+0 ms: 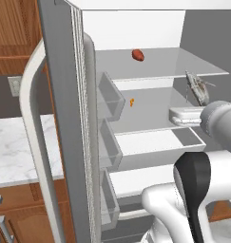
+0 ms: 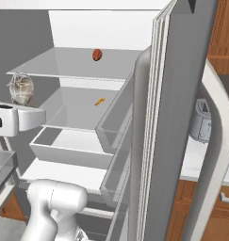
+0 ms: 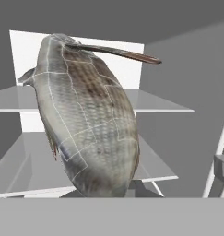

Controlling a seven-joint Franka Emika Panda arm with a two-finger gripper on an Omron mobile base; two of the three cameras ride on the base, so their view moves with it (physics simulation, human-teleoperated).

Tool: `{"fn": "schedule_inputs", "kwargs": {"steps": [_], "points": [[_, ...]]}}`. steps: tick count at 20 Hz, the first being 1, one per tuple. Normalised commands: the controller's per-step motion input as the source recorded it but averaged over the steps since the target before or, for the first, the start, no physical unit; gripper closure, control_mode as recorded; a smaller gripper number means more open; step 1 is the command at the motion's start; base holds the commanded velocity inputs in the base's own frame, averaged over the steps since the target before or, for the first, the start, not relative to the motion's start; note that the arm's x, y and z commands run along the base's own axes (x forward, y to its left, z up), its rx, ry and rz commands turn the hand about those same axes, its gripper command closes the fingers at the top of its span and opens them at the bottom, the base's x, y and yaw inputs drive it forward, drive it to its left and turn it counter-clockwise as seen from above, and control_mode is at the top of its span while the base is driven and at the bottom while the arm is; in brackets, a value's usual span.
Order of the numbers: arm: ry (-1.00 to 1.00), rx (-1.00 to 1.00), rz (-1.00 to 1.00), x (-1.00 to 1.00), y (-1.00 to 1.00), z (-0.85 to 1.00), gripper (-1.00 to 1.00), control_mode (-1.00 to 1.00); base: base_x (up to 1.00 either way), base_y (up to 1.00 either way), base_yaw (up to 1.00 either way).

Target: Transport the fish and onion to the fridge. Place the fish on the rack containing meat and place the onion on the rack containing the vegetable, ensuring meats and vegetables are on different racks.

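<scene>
Fish (image 3: 88,120): grey-brown, fine scale pattern crossed by pale lines, dark thin fin. Fridge (image 1: 64,95): grey outside, white interior, translucent grey shelves, pale handle. Red-brown lump (image 1: 138,55) on top shelf; small orange item (image 1: 131,102) below. Counter (image 1: 14,147): white marble; cabinets (image 1: 12,33) wood-brown.

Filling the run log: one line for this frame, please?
phase: carrying to fridge | gripper: shut on fish | fish: outside the racks | top rack: red-brown lump | middle rack: small orange item

Red-brown oval lump (image 1: 138,55) on upper rack; small orange bit (image 1: 131,102) on rack below; marble counter (image 1: 12,147) beside.
</scene>
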Motion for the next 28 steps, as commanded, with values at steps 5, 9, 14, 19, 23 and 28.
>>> {"fn": "schedule_inputs", "kwargs": {"steps": [5,9,14,19,23,28], "points": [[0.00,0.00,0.00,0.00,0.00,0.00,1.00,1.00,0.62,0.00,0.00],[0.01,0.00,0.00,0.17,-0.01,-0.29,1.00,-1.00,0.15,0.00,0.00],[0.15,0.00,0.00,0.37,-0.16,-0.72,1.00,-1.00,0.00,0.00,0.00],[0.09,0.00,0.00,0.44,-0.23,-0.83,1.00,-1.00,0.00,0.00,0.00],[0.03,0.00,0.00,0.70,-0.11,-0.87,1.00,-1.00,0.00,0.00,0.00],[-0.01,0.00,0.00,0.83,-0.08,-0.74,1.00,-1.00,0.00,0.00,0.00]]}}
